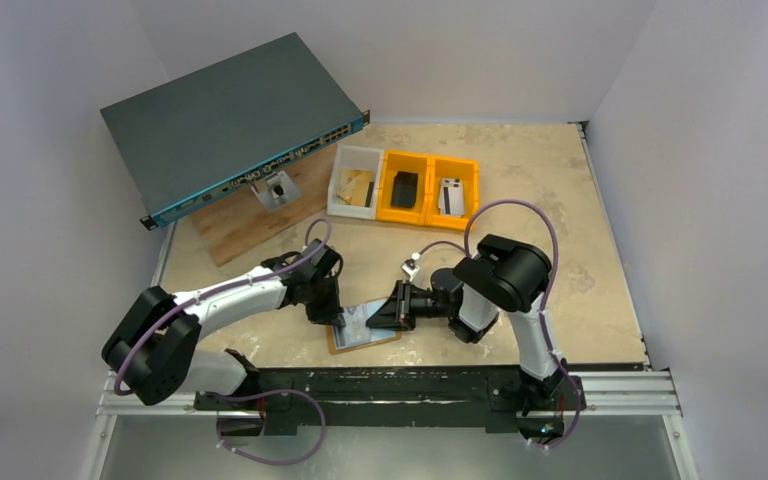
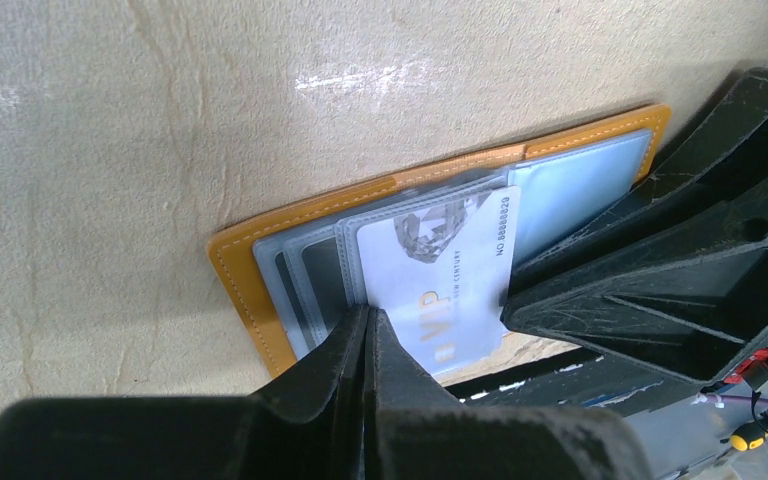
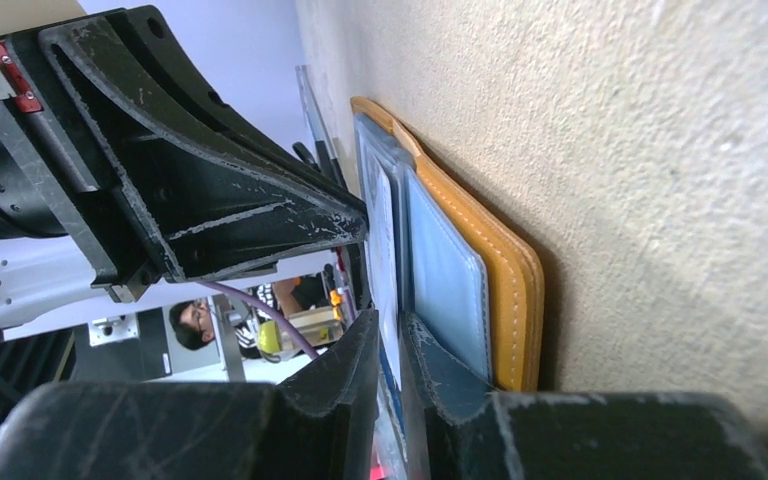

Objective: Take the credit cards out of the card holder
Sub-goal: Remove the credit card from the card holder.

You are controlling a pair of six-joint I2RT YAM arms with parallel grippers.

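Observation:
The card holder (image 1: 357,337) lies open near the table's front edge, tan-orange outside (image 2: 245,290) with pale blue-grey sleeves. A white credit card (image 2: 440,270) marked VIP lies mostly inside a sleeve, its free edge toward my right gripper. My left gripper (image 2: 370,318) is shut, its tips pressed down on the sleeve beside the card's corner (image 1: 339,322). My right gripper (image 3: 390,335) comes in from the right (image 1: 372,318), its jaws narrowed on the card's free edge (image 3: 384,250). A dark card shows dimly in another sleeve (image 2: 290,285).
A grey network switch (image 1: 230,125) rests on a wooden board (image 1: 250,225) at the back left. A white bin (image 1: 355,180) and two orange bins (image 1: 405,187) (image 1: 452,190) stand behind the arms. The metal rail (image 1: 410,382) runs just in front of the holder.

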